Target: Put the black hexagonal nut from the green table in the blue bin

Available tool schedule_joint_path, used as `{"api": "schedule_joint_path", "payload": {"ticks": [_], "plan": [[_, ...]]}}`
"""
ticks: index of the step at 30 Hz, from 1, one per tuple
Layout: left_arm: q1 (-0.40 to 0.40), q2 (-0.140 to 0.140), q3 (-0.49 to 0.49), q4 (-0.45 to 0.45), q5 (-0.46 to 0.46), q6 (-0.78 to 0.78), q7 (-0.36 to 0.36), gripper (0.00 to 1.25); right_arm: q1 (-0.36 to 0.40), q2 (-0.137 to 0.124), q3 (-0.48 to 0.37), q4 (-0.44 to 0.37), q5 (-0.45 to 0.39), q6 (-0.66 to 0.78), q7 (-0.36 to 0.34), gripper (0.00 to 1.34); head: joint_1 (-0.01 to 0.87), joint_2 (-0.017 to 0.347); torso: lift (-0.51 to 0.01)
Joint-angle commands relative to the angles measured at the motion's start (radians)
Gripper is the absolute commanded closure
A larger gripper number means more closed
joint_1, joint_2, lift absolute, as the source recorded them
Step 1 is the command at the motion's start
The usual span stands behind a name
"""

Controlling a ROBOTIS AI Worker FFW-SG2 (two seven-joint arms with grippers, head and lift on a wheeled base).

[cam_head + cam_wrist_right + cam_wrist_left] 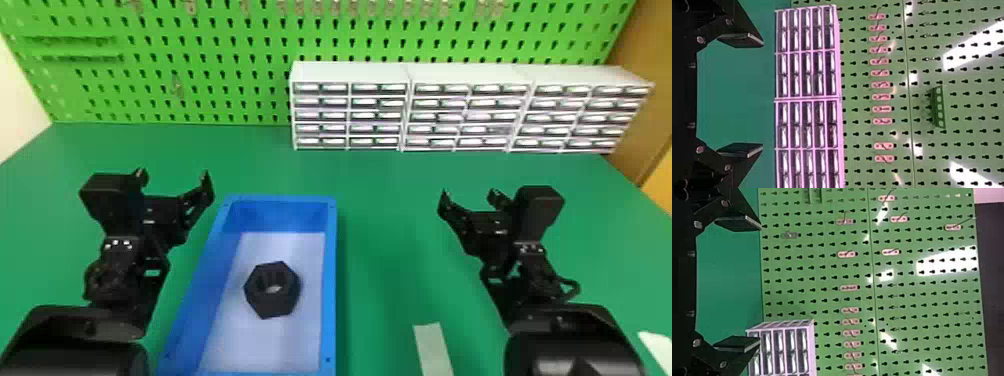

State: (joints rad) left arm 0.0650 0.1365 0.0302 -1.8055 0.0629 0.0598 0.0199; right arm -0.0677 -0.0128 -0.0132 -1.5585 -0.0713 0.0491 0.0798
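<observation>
Head view: the blue bin [330,280] has a raised rim between the left gripper [173,177], fingers spread, and a stretch of green table [385,215] reaching to the right gripper [469,196], likewise spread. On the bin's pale floor sits the black hexagonal nut [272,306], dark and thick-walled; beyond, white drawer units [350,72] front a perforated green pegboard [225,79].

Shining bright and fairly even across the table [380,200] between the jaws of the left gripper [173,176] and right gripper [468,194]. Shading softly beside the bin [330,280], nearer than the jaws. Glaring in white patches off the pegboard [820,293], beyond the jaws in both wrist views. Glinting off the drawers [375,115].
</observation>
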Motion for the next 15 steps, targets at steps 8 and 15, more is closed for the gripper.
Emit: {"api": "schedule_joint_path", "payload": {"ticks": [8,15], "plan": [[-0.001,0.000,-0.001,0.000,0.001,0.000,0.000,0.25,0.002,0.002,-0.005,-0.002,-0.002,0.000,0.000,0.35,0.686,0.052,-0.097],[0.001,0.000,-0.003,0.000,0.001,0.000,0.000,0.25,0.002,0.001,0.002,-0.002,-0.002,0.000,0.001,0.35,0.686,0.052,-0.097]]}}
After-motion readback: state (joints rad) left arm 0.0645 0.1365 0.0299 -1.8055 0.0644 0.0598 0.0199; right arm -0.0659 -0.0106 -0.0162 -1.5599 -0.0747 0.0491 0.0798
